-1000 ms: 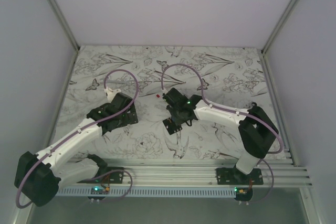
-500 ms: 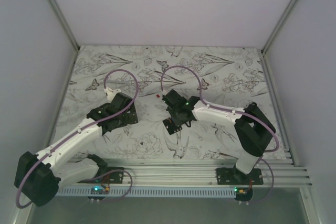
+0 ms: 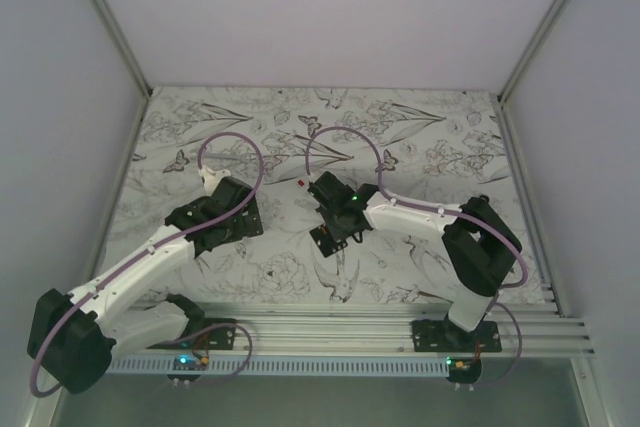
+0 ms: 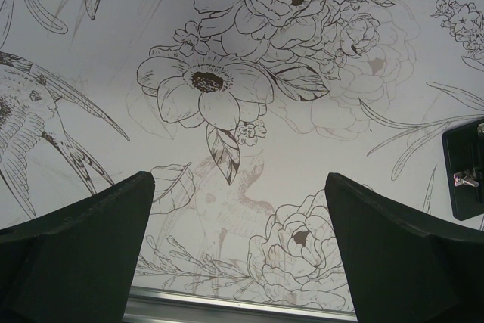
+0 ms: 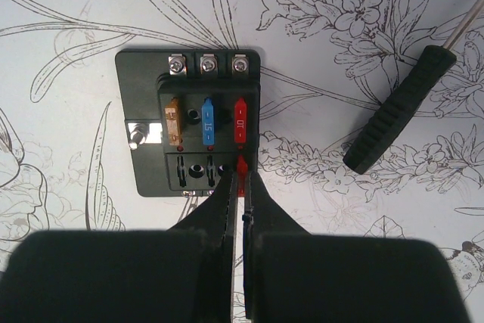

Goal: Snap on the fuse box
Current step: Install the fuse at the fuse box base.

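The fuse box (image 5: 189, 130) is a flat black block lying on the flower-printed table; its upper row holds an orange, a blue and a red fuse. In the top view it (image 3: 325, 238) lies under the right wrist. My right gripper (image 5: 242, 175) is shut on a small red fuse (image 5: 242, 165) and holds it at the box's lower right slot. The other lower slots show no fuses. My left gripper (image 4: 238, 187) is open and empty above bare table, left of the box, whose edge (image 4: 465, 172) shows at the right of the left wrist view.
A black ribbed tool handle (image 5: 401, 111) with a thin metal shaft lies right of the box. A loose red piece (image 3: 301, 184) lies on the table behind the box. A metal rail (image 4: 227, 304) runs along the table's near edge.
My right arm has moved slightly down over the fuse box. The left arm has not moved.
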Robot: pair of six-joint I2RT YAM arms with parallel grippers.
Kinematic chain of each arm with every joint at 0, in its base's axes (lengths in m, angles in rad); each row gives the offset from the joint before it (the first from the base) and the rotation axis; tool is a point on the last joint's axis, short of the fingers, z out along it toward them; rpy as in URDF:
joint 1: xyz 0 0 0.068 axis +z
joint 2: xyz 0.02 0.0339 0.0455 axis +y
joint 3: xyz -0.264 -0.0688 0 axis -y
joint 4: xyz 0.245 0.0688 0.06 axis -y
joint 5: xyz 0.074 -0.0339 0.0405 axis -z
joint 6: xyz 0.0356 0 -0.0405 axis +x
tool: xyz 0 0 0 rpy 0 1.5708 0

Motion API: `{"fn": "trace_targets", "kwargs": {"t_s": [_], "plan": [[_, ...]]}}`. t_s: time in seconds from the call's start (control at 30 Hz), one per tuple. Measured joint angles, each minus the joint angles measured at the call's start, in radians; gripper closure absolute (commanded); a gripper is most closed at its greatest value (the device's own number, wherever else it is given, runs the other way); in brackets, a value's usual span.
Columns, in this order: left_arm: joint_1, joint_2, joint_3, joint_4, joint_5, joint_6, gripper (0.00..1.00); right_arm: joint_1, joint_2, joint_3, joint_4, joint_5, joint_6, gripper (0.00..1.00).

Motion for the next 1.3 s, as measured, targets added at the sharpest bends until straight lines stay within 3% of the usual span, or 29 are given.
{"fn": "trace_targets", "kwargs": {"t_s": [0.4,0.7,1.03,1.3], "plan": [[0.001,0.000,0.000,0.000,0.000,0.000,0.00,0.000,0.055,0.060,-0.018,0.013,0.000,1.00],[0.001,0.000,0.000,0.000,0.000,0.000,0.00,0.000,0.028,0.010,0.030,0.011,0.003,1.00],[0.006,0.000,0.000,-0.004,0.000,0.000,0.00,-0.005,0.095,0.089,-0.018,0.006,-0.004,1.00],[0.006,0.000,0.000,-0.006,0.003,0.000,0.00,-0.005,0.040,0.026,0.033,-0.003,0.004,1.00]]}}
